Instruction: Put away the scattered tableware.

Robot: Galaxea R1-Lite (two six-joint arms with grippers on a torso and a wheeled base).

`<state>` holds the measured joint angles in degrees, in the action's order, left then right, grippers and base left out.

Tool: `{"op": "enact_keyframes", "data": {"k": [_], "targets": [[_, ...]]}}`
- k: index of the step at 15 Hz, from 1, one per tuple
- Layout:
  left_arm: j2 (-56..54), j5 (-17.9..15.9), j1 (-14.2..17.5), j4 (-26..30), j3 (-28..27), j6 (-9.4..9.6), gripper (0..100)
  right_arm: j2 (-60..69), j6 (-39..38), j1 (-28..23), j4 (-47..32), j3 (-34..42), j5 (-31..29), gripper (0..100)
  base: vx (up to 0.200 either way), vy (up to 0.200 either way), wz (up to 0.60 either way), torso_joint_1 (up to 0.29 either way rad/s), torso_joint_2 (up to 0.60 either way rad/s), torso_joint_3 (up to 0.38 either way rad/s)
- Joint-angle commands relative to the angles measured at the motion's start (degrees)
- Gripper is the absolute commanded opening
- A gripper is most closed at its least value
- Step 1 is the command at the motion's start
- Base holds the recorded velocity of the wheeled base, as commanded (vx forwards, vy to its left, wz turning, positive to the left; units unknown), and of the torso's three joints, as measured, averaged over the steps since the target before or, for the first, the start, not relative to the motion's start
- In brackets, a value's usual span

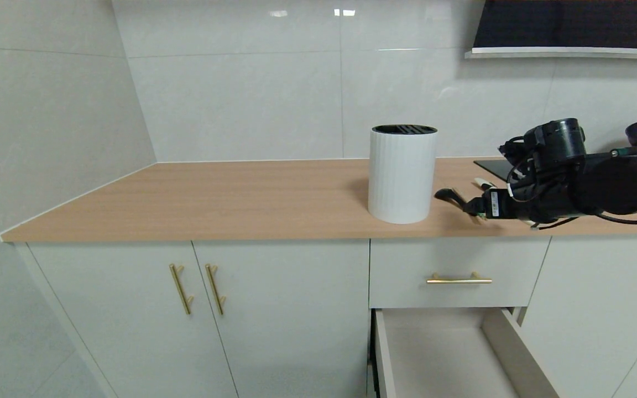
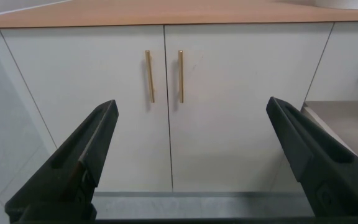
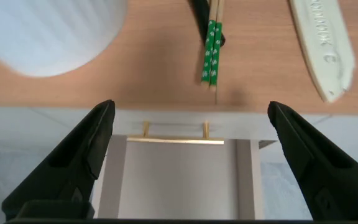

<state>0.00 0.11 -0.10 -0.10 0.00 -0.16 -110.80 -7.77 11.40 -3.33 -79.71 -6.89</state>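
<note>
On the wooden countertop (image 1: 213, 199), near its front edge: one pair of chopsticks (image 3: 211, 53), green-ended, lying together, near the white ribbed holder (image 1: 402, 174). We also list a white flat utensil (image 3: 322, 50) on their other side, apart from them. Right gripper (image 3: 190, 111): jaws spread wide, empty, at the counter's front edge over the open drawer (image 1: 440, 354). Left gripper (image 2: 191, 106): likewise wide and empty, low before the cabinet doors (image 2: 166, 112). Hazards, in our judgement: the thin sticks may split on closing, one rolling off the edge; a careless sweep may knock the holder.
</note>
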Motion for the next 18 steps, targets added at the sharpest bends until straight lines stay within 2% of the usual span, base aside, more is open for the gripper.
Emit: {"op": "enact_keyframes", "data": {"k": [1, 7, 13, 14, 18], "targets": [[0.00, 0.07, 0.01, 0.01, 0.00, -0.02, 100, -5.13, -0.14, -0.94, 0.43, -3.08, 0.47, 100, 0.000, 0.000, 0.00, 0.000, 0.00, 0.000], [0.00, -0.02, 0.01, 0.01, 0.00, -0.02, 100, -9.96, -0.14, -1.47, 5.70, -4.48, 0.21, 100, 0.000, 0.000, 0.00, 0.000, 0.00, 0.000], [0.00, 0.07, 0.01, 0.01, 0.00, -0.02, 100, -11.02, -0.23, -1.82, 5.70, -5.10, 0.03, 100, 0.000, 0.000, 0.00, 0.000, 0.00, 0.000], [0.00, 0.07, 0.01, 0.01, 0.00, -0.02, 100, -11.10, -0.23, -1.82, 5.70, -5.10, 0.03, 0, 0.000, 0.000, 0.00, 0.000, 0.00, 0.000], [0.00, -0.02, 0.01, -0.08, 0.00, -0.02, 100, -11.37, -0.14, -1.91, 5.70, -5.01, -0.06, 0, 0.000, 0.000, 0.00, 0.000, 0.00, 0.000]]}}
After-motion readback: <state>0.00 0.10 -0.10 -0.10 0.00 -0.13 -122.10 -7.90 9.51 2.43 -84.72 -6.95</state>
